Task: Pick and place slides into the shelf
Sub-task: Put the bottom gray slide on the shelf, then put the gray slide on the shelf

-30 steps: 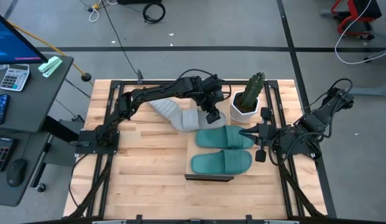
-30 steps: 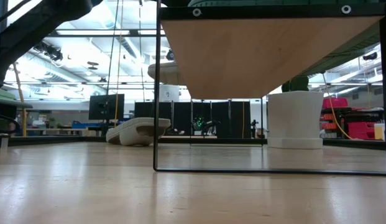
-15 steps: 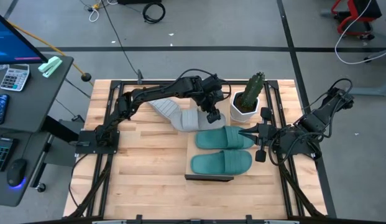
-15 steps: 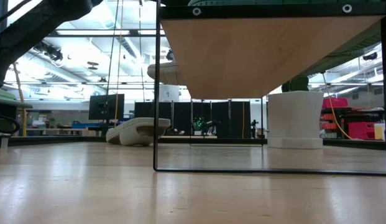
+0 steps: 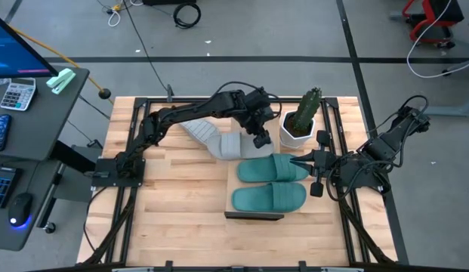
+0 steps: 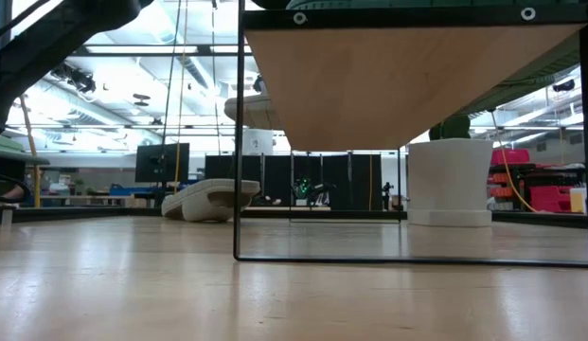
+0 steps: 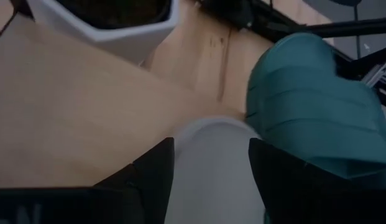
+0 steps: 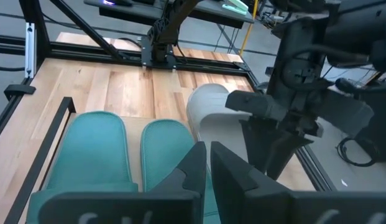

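Your right gripper (image 8: 207, 163) fingertips nearly touching, two teal slides (image 8: 127, 155) side by side on the shelf (image 8: 37, 152) just ahead, a light grey slide (image 8: 211, 112) beyond them, left gripper (image 8: 276, 146) standing over its end.

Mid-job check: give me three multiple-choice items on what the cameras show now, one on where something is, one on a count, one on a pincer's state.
1. Where is the left pincer?
A. over a grey slide's end, beside the plant pot
B. by the table's left edge
C. on the floor

2. How many teal slides lie on the shelf?
A. none
B. two
C. four

3. The right pincer is:
A. wide open
B. gripping a teal slide
C. shut, empty

Key: 1 A, its fingers hover above the grey slide near the plant pot. 2 B, the two teal slides lie side by side. 3 C, its fingers nearly touch, with nothing between them.
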Motion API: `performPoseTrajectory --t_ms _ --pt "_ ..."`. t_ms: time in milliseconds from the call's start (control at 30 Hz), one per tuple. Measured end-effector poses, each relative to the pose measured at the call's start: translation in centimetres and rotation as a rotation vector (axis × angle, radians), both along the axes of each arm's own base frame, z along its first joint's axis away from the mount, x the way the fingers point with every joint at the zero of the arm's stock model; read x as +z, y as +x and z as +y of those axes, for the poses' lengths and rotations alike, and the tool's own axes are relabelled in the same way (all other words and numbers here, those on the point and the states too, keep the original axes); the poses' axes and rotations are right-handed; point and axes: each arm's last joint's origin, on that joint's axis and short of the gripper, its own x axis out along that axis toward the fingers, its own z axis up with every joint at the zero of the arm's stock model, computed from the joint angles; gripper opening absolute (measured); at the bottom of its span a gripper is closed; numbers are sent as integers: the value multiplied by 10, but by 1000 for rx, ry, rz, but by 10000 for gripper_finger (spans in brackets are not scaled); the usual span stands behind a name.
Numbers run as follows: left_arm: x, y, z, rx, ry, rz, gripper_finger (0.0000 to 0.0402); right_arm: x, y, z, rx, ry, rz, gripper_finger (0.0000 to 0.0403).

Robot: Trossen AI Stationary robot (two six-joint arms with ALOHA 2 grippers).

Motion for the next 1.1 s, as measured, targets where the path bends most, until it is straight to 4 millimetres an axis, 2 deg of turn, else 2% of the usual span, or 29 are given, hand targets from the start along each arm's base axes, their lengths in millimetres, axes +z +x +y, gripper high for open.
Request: performPoseTrajectory --t_ms 233,400,500,667,800,933,1100 --pt "6 -1 6 15 20 -17 217 0 0 0 0 1 0 30" --pt "7 -12 20 120 107 61 217 0 0 0 -1 1 0 30" --pt "10 -25 34 170 169 127 216 0 0 0 -3 6 -1 30" --pt "40 -59 59 287 230 159 208 0 0 0 -3 7 0 30" --pt "52 -89 83 422 217 231 200 -1 0 0 -4 4 4 30" --pt "54 -119 104 511 245 376 192 -1 0 0 -5 6 5 30" --pt "52 -145 119 530 304 536 185 -1 0 0 -8 12 5 30"
